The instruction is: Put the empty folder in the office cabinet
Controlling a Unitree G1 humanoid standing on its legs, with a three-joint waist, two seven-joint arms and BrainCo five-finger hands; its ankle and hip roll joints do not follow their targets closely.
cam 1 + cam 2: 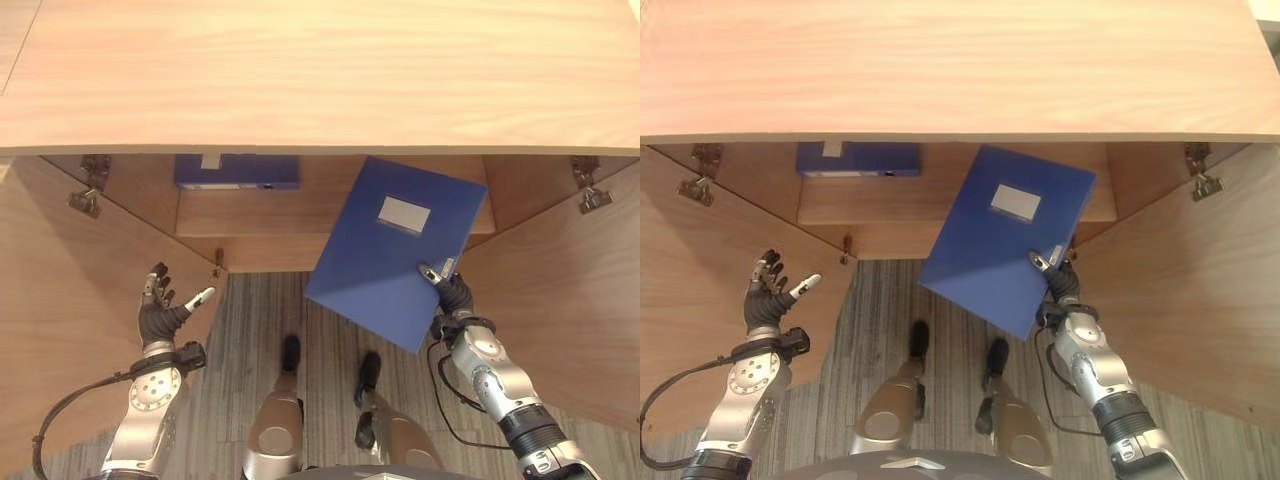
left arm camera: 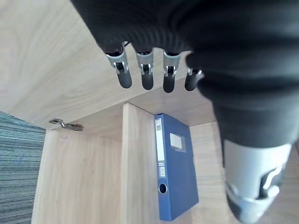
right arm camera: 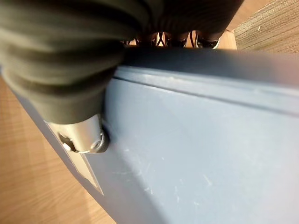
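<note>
A blue folder (image 1: 390,250) with a grey label hangs tilted before the open cabinet, its upper corner just under the cabinet's top panel (image 1: 320,70). My right hand (image 1: 455,295) is shut on the folder's lower right edge. In the right wrist view the thumb (image 3: 84,137) presses on the folder's face (image 3: 196,154) and the fingers curl over its far edge. My left hand (image 1: 160,315) is open with spread fingers (image 2: 147,77), held in the air beside the left door and holding nothing.
A second blue folder (image 1: 237,172) lies on the cabinet shelf (image 1: 260,215) at the back left. Both doors stand open, the left door (image 1: 70,300) and the right door (image 1: 570,300) flanking the opening. Striped grey carpet (image 1: 250,310) lies below.
</note>
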